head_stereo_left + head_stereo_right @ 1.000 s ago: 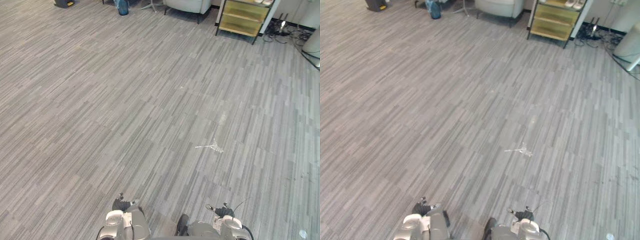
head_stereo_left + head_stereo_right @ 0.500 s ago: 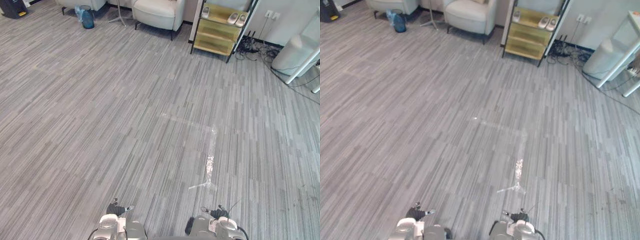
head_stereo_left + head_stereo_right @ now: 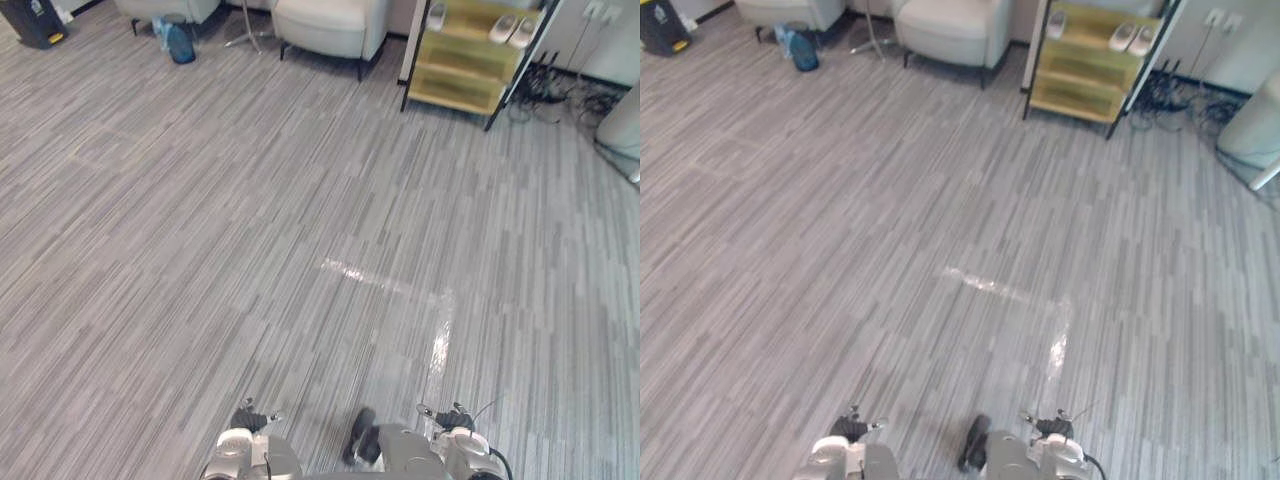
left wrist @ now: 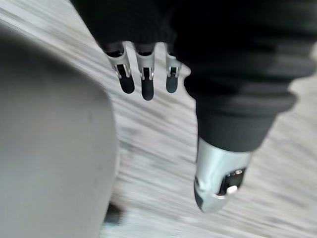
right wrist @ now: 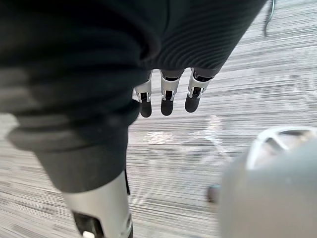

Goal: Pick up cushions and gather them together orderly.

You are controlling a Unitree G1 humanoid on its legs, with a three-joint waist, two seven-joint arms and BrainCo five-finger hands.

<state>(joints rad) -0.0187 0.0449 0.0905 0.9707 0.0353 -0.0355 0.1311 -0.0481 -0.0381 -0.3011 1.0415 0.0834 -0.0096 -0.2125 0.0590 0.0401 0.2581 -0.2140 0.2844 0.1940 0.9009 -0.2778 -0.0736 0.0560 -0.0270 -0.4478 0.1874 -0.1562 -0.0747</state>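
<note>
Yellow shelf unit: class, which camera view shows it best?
Right eye view: the yellow shelf unit shows its tiers and the shoes on top. The left eye view crops its top closer; wrist views face the floor.

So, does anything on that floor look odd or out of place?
Only a pale, shiny L-shaped streak on the grey floor, like worn tape or a wet smear. Cables lie tangled beside the yellow shelf.

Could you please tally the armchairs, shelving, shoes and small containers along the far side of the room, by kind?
Armchairs: 2
Shelf unit: 1
Shoes on the shelf unit: 3
Blue container: 1
Black container: 1
Total: 8
</note>
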